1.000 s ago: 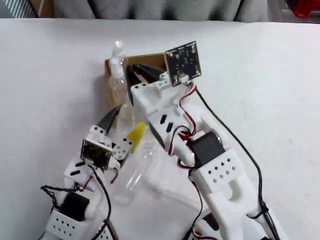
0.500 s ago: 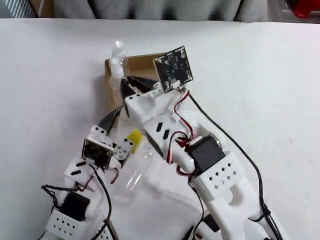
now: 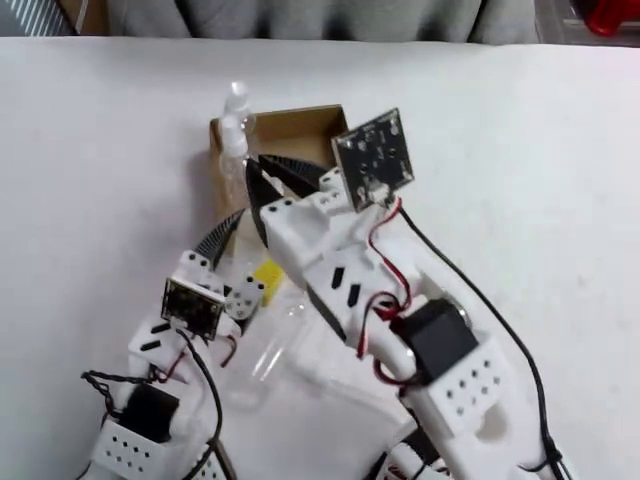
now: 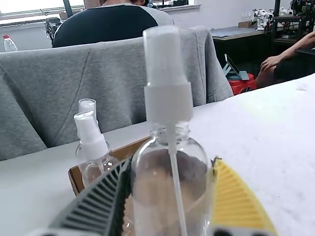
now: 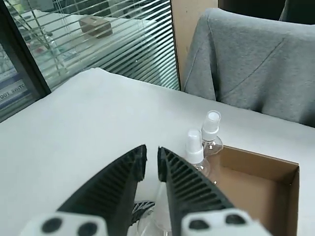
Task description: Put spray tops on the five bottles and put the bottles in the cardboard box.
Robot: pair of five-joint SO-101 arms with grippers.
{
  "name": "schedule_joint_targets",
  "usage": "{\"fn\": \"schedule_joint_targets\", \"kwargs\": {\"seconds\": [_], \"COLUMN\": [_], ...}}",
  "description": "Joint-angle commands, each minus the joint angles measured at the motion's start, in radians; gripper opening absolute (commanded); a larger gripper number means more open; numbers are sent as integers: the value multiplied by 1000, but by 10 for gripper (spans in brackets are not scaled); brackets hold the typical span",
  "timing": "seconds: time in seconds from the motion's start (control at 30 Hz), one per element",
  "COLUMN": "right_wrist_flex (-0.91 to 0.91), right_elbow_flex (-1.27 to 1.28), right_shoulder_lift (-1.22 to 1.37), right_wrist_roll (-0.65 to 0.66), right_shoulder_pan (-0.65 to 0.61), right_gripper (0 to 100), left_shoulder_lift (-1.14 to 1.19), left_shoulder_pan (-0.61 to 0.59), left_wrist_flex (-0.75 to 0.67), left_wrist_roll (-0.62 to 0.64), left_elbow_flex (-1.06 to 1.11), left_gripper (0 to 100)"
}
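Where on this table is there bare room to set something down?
Bare table lies right and left of the cardboard box; the box's right half is free too. Crowded around the two bottles, held bottle, left gripper, right gripper.

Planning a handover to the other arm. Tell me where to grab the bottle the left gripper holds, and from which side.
Take the white spray top, coming down from above. The left gripper clamps the bottle by its round body on both sides, while the top stands upright and clear above it.

You see a grey garment draped along the counter's far edge, with a red object past its far right corner.
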Motion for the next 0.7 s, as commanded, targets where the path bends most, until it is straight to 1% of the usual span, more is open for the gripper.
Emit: {"fn": "schedule_joint_targets", "kwargs": {"seconds": [0.0, 0.2, 0.33, 0.37, 0.53, 0.67], "right_wrist_flex": [91, 251, 288, 286, 297, 360], "right_elbow_flex": [-71, -71, 25, 51, 117, 118], "right_shoulder_lift": [-61, -128, -153, -154, -160, -160], "right_wrist_roll": [31, 35, 37, 37, 41, 170], "right_shoulder_pan": [-5, -12, -10, -10, -8, -15], "right_gripper": [19, 15, 15, 15, 17, 18], "left_shoulder_lift": [-18, -18, -18, -18, -18, -16], "left_shoulder_pan": [-8, -8, -22, -38, -147, -197], "left_wrist_flex": [0, -8, -9, -9, -2, 0], "left_wrist_roll": [-11, -11, -6, 14, 196, 226], "left_elbow_flex": [-2, -2, -25, -35, -97, -126], "left_gripper": [20, 20, 20, 20, 20, 20]}}
